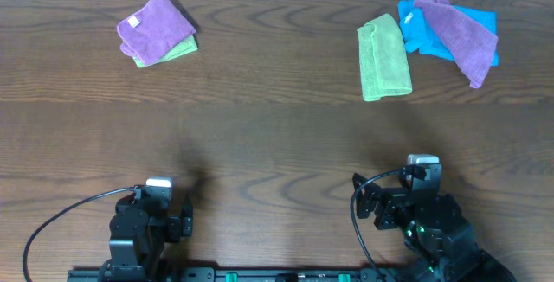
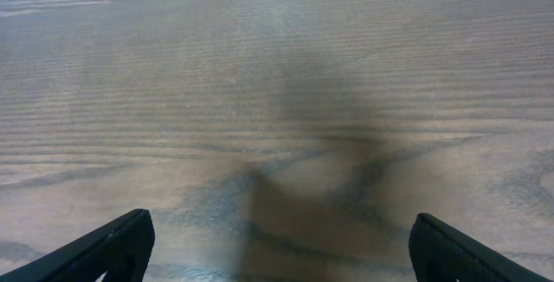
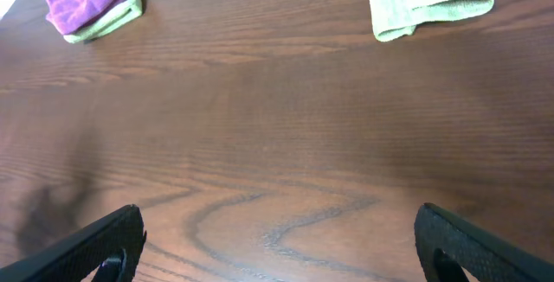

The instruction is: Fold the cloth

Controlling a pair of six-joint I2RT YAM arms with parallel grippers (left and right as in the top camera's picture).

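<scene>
1. At the far left of the bench (image 1: 277, 144), well away from both arms, sits the cloth (image 1: 156, 24). It is the purple one with a white tag (image 1: 132, 22) at its left edge.
2. It lies on top of a green cloth (image 1: 177, 51), which peeks out along its near edge. The right wrist view shows the same stack at top left.
3. It already reads as a compact, roughly square bundle, so I judge it at least partly folded. You can't count the layers from here.
4. Don't confuse it with the other purple cloth (image 1: 459, 44) at far right. That one is draped over a blue cloth (image 1: 433, 35), with a second green cloth (image 1: 385, 59) beside it.
5. The left fingers (image 2: 121, 247) are spread fully apart with nothing between them, only bare bench below.
6. The right fingers (image 3: 104, 247) are likewise spread wide and hold nothing, and sit near the front edge.
7. Handling: expect it to be soft, fuzzy, light and limp. It will sag and drag, and may cling to the green cloth beneath.
8. Grip: pinch a corner or edge of the purple layer only, coming down low. The tag side gives you a clear edge.
9. Risk: a deep pinch may take the green cloth too, so lift slowly and check they separate.
</scene>
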